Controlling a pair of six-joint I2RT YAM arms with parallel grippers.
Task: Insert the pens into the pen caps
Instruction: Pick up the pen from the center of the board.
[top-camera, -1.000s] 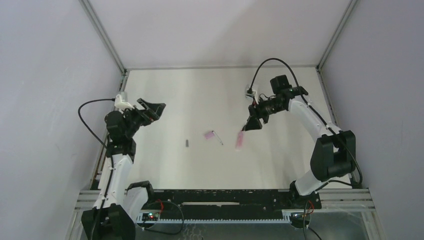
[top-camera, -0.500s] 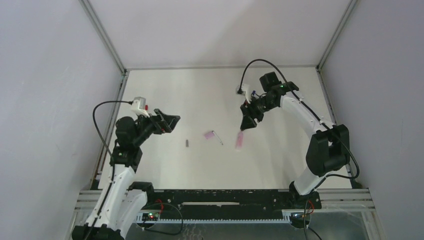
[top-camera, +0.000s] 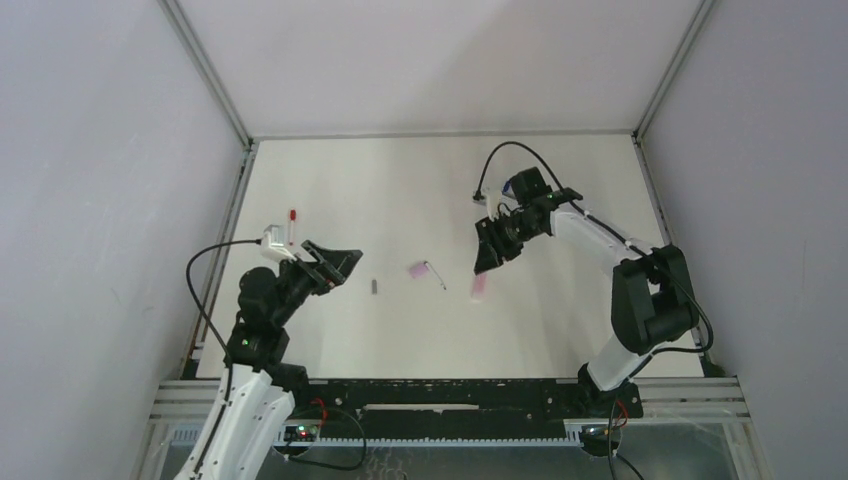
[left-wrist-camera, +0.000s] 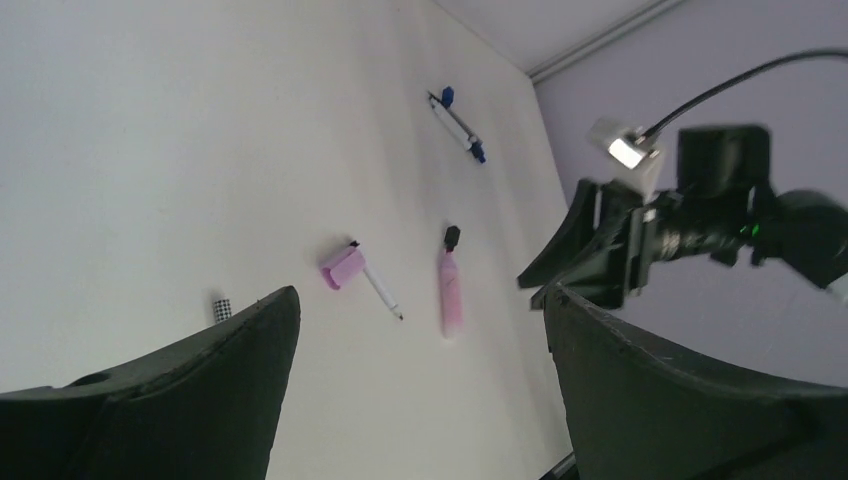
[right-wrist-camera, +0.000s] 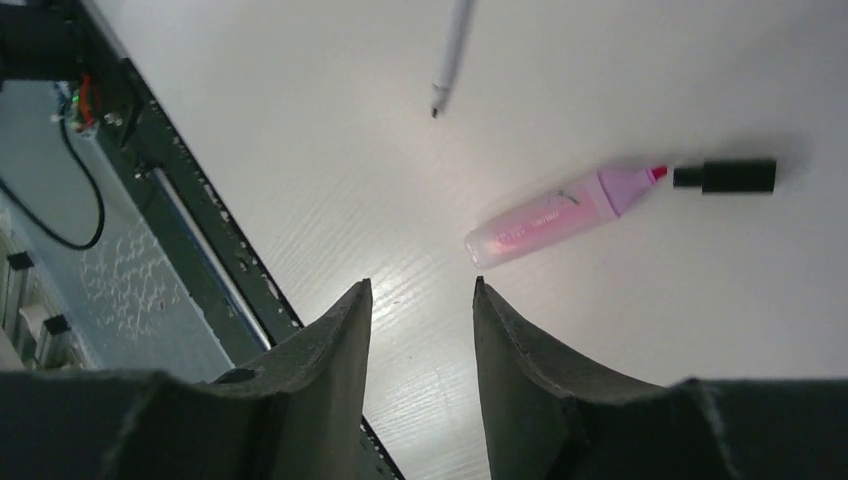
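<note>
A pink marker (top-camera: 478, 285) with a red tip lies mid-table; it also shows in the right wrist view (right-wrist-camera: 560, 215) and the left wrist view (left-wrist-camera: 449, 295). A pink cap (top-camera: 416, 270) touches a thin white pen (top-camera: 437, 276) to its right. A small grey cap (top-camera: 374, 286) lies further left. A red pen (top-camera: 292, 222) lies at the far left. A blue-and-white pen (left-wrist-camera: 457, 125) lies at the back, under the right arm. My right gripper (top-camera: 484, 258) hovers just behind the marker, open and empty (right-wrist-camera: 421, 285). My left gripper (top-camera: 335, 262) is wide open and empty (left-wrist-camera: 420, 300), left of the grey cap.
The black front rail (top-camera: 450, 390) runs along the near table edge and shows under the right gripper (right-wrist-camera: 180, 200). Metal frame posts and grey walls close in both sides and the back. The right arm's cable (top-camera: 510, 155) arcs above its wrist.
The left arm has swung toward the near edge and slightly toward the table's middle, uncovering the red pen. The right gripper has moved left and nearer, down toward the pink marker. The pens and caps have not moved.
</note>
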